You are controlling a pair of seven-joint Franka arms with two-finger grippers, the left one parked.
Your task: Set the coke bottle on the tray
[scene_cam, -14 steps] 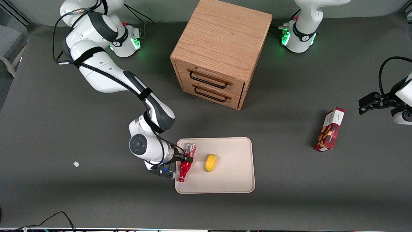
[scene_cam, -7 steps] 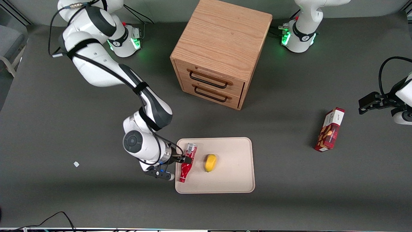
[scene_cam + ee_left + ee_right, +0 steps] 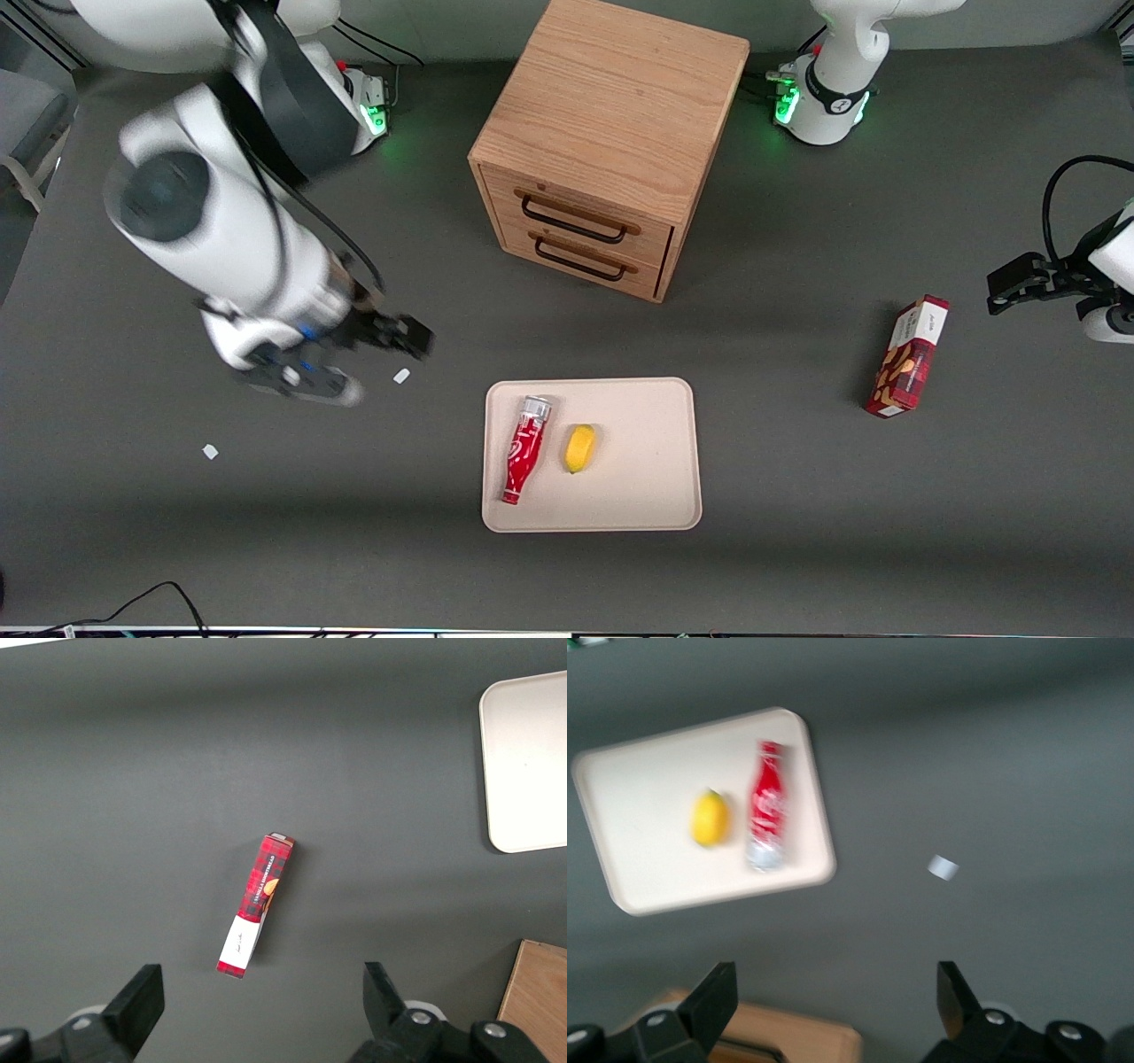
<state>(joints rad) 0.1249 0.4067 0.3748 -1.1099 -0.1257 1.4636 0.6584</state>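
The red coke bottle point(image 3: 524, 450) lies on its side on the cream tray point(image 3: 638, 501), near the tray's edge toward the working arm's end, with its cap pointing to the front camera. It also shows in the right wrist view point(image 3: 768, 806), lying on the tray point(image 3: 647, 873). My right gripper point(image 3: 409, 338) is open and empty. It is raised above the bare table, apart from the tray, toward the working arm's end and farther from the front camera than the bottle. In the right wrist view the gripper point(image 3: 837, 997) has its jaws spread wide with nothing between them.
A yellow lemon point(image 3: 580, 447) lies on the tray beside the bottle. The wooden drawer cabinet point(image 3: 611, 133) stands farther from the camera than the tray. A red snack box point(image 3: 908, 359) lies toward the parked arm's end. Small white scraps point(image 3: 401, 376) point(image 3: 210, 452) lie on the table.
My gripper has let go of the coke bottle, which now lies on the tray. The arm has lifted and pulled away from the tray toward the working arm's end.
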